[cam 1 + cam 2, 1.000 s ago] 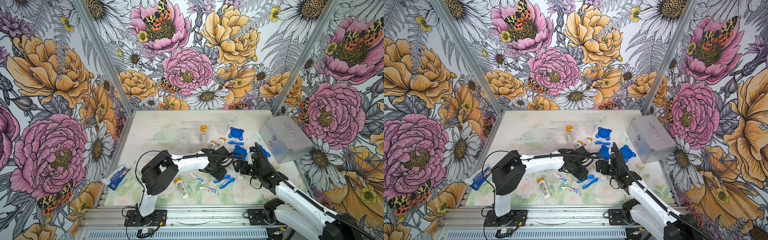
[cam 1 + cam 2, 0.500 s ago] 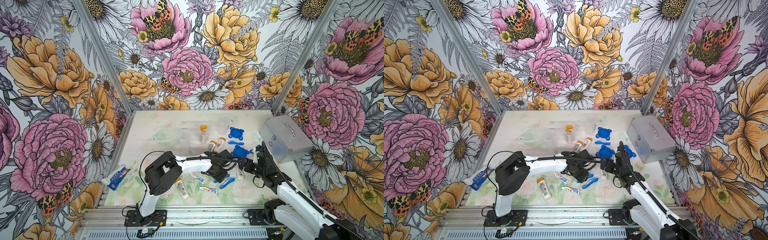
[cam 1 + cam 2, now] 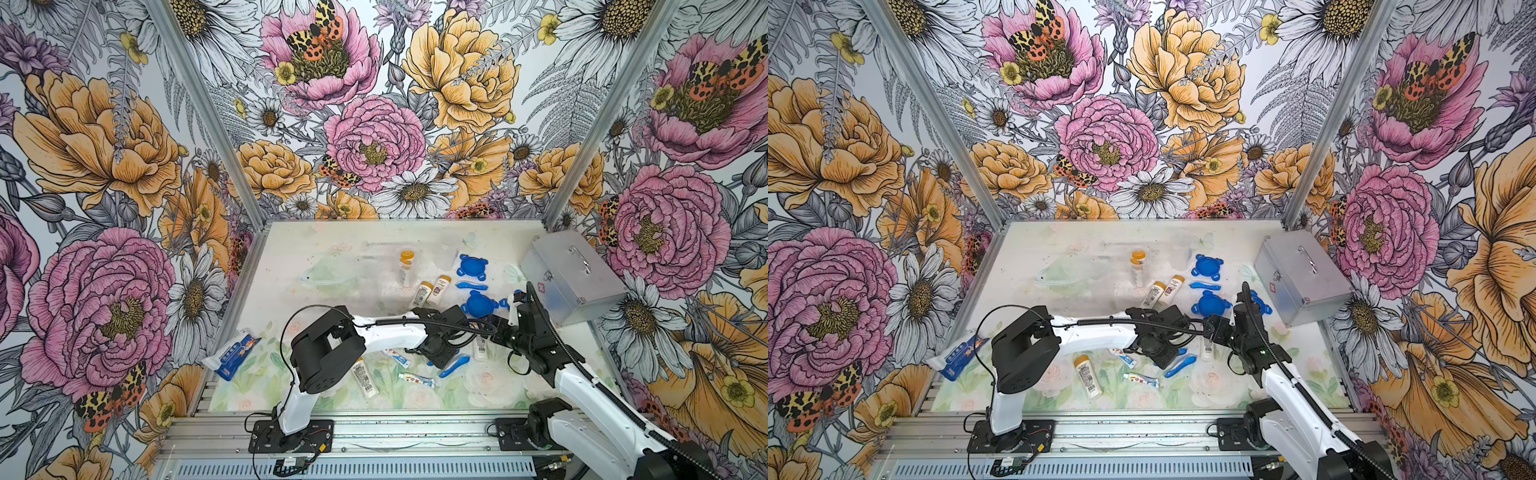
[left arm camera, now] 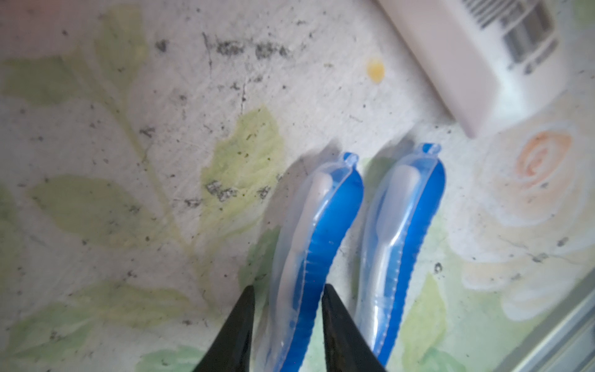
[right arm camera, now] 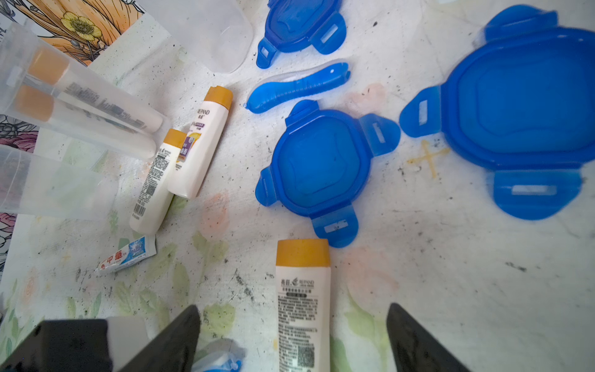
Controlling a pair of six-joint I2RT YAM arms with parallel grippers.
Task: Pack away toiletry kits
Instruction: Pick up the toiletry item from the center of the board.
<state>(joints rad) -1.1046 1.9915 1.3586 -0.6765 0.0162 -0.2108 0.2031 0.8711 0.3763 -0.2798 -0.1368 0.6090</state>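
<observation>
Blue toothbrush [image 4: 309, 244], clear-cased, flat on the table [image 4: 161, 128] beside a second toothbrush [image 4: 402, 244]: left gripper [image 4: 286, 287], wider a second ago, is still closing around it, not yet gripping, so lifting it for packing looks next; right gripper [image 5: 292, 306] stands wide open astride an orange-capped bottle [image 5: 302, 283], not holding it.

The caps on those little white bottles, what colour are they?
Orange caps; clearest in the right wrist view.
</observation>
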